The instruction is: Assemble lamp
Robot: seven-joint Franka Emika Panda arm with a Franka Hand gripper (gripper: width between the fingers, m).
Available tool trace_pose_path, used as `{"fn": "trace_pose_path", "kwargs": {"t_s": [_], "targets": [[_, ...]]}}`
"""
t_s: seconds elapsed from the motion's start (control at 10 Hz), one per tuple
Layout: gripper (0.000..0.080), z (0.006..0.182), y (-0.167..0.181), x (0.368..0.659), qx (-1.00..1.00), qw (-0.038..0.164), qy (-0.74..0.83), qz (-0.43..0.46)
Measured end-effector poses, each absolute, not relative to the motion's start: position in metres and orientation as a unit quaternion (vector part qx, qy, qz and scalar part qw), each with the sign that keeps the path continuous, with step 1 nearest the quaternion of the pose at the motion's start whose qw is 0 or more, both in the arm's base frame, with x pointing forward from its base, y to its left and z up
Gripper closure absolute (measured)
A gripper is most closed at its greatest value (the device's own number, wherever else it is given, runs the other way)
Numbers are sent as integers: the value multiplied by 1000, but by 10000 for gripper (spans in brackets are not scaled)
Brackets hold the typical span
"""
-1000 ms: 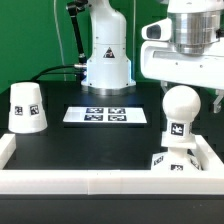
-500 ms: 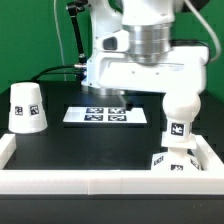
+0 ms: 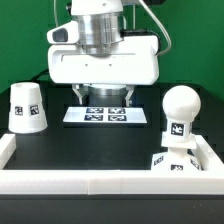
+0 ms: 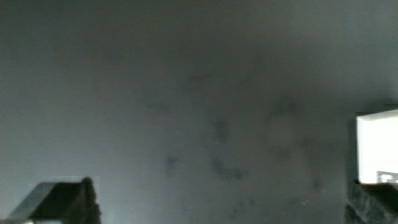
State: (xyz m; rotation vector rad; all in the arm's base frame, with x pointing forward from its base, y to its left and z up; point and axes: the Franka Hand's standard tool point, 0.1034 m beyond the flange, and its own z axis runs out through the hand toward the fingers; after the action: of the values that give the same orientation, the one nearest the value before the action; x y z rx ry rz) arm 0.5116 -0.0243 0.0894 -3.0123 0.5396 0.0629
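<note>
Gripper (image 3: 104, 98) hangs over bare table, fingers spread apart, empty.
Shade (image 3: 26, 107) near the exterior view's left edge; bulb (image 3: 179, 116) on base (image 3: 172, 163) at its right.

Arm upright over the table, wrist pointing straight down, fingers (image 3: 104, 97) apparently spread apart, holding nothing

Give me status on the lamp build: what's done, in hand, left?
Done: the bulb stands upright on the base block at the exterior view's right, apparently seated. In hand: nothing; the gripper hangs open and empty above bare table. Left: the shade sits alone on the table at the exterior view's left and must still go over the bulb.
</note>
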Motion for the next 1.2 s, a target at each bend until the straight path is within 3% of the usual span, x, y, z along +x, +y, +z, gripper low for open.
{"fn": "trace_pose_path", "kwargs": {"t_s": [0.4,0.9,1.2], "targets": [[100,88,-26,507,-984,40,171,23],[100,99,-83,423,-991,36,128,14],[100,101,-102,407,-990,37,132,15]]}}
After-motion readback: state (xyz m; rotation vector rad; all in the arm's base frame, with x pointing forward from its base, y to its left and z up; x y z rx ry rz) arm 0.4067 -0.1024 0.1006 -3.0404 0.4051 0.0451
